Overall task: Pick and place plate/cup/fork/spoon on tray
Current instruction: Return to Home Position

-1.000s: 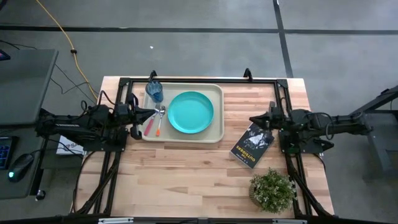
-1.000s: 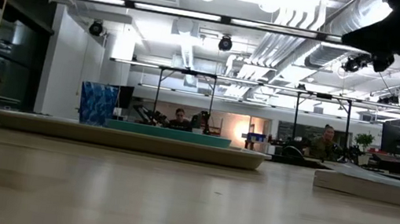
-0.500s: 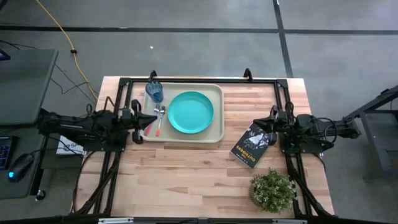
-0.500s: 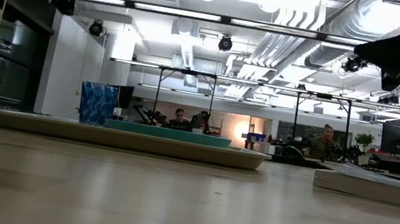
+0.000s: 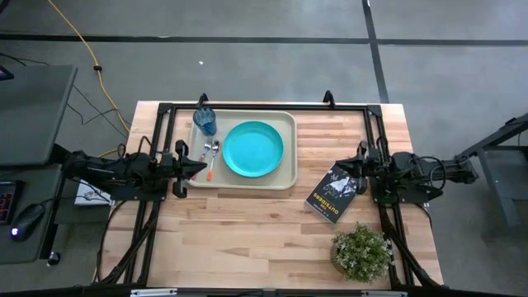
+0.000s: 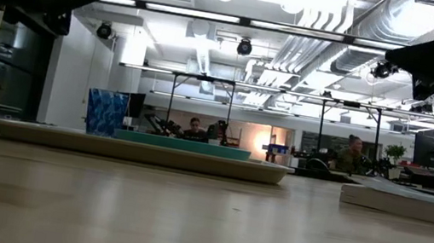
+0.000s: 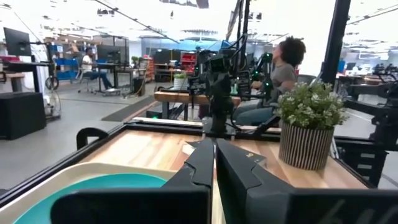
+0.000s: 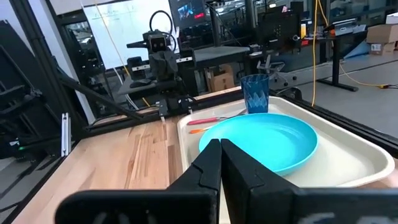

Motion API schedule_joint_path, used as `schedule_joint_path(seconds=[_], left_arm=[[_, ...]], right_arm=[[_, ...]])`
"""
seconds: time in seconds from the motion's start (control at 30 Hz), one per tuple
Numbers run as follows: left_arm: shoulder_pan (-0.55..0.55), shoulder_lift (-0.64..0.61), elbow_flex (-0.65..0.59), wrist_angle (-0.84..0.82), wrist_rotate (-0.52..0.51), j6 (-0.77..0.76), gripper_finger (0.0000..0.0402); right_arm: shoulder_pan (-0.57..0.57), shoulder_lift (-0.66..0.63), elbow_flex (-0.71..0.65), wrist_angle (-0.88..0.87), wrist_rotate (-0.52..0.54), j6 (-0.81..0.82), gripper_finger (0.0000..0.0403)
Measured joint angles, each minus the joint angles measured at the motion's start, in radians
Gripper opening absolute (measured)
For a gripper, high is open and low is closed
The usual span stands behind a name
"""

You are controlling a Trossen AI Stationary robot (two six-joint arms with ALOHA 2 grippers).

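Observation:
The cream-beige tray (image 5: pixel 289 177) lies at the table's far middle. On it lie the turquoise plate (image 5: pixel 252 148), the blue cup (image 5: pixel 205 122) upright at the far left corner, and the spoon (image 5: pixel 213 157) and fork (image 5: pixel 200 163) side by side left of the plate. In the right wrist view the plate (image 8: pixel 261 140), cup (image 8: pixel 255 93), fork (image 8: pixel 214 118) and spoon (image 8: pixel 202 129) show on the tray (image 8: pixel 348 163). My left gripper (image 5: pixel 205 166) is shut and empty at the tray's left edge. My right gripper (image 5: pixel 336 165) is shut and empty above the black book (image 5: pixel 334 192).
A black book lies right of the tray, and its edge shows in the low view (image 6: pixel 411 204). A potted plant (image 5: pixel 360 252) stands at the near right. A black frame (image 5: pixel 264 106) runs round the table. Bare wood lies in the near middle.
My left gripper has come down and a little toward the table's near edge, beside the fork and spoon, which stay on the tray. My right gripper has barely moved.

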Motion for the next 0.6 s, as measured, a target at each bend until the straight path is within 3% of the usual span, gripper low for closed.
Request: schedule_joint_path(seconds=[0.27, 0.6], left_arm=[[-0.005, 0.000, 0.000, -0.008, 0.003, -0.006, 0.0000], [-0.004, 0.005, 0.000, -0.039, -0.008, 0.024, 0.0000]], right_arm=[[0.004, 0.007, -0.110, 0.175, -0.078, -0.028, 0.0000], [0.079, 0.006, -0.110, 0.211, -0.043, -0.123, 0.0000]])
